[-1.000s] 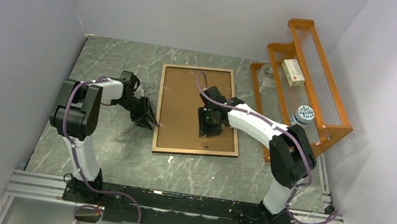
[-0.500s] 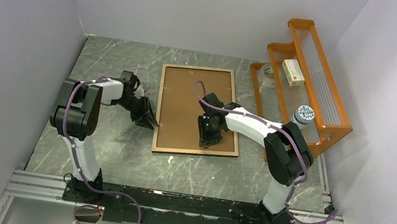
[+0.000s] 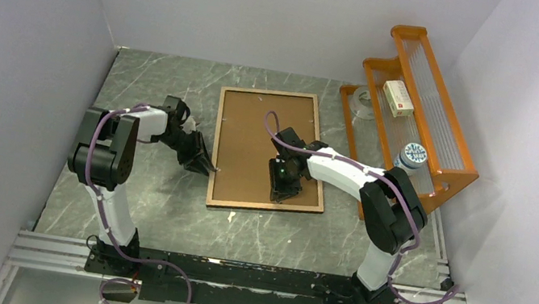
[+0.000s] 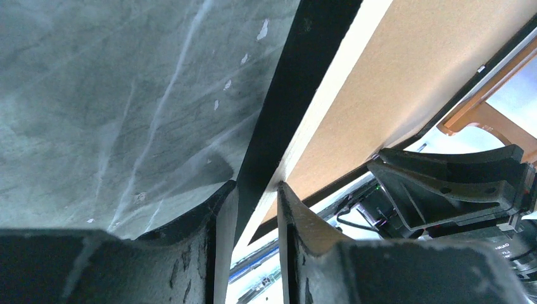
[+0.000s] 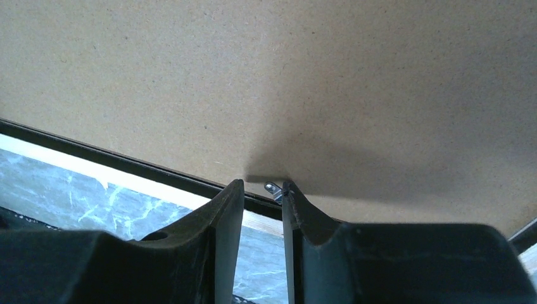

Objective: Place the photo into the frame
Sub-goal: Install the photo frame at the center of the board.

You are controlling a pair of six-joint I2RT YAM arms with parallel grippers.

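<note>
The frame (image 3: 217, 140) lies face down on the marble table, with a brown backing board (image 3: 256, 138) set inside its light-wood border. My left gripper (image 3: 208, 167) is at the frame's left rim. In the left wrist view it (image 4: 254, 185) is shut on the frame (image 4: 285, 107), whose black side and pale edge fill the gap between the jaws. My right gripper (image 3: 284, 195) hovers low over the board near the frame's near edge. There it (image 5: 263, 185) stands narrowly open, a small metal clip (image 5: 272, 189) beside its right finger. The photo is hidden.
An orange rack (image 3: 421, 102) stands at the right, close to the frame's right side. It holds a small box (image 3: 398, 97) and a round tin (image 3: 413, 155). A tape roll (image 3: 362, 101) sits at its foot. White walls close in on three sides.
My right gripper has slid from the board's middle toward the frame's near edge and now sits at the clip. Both pairs of jaws have narrowed a little. The left arm stayed put.
</note>
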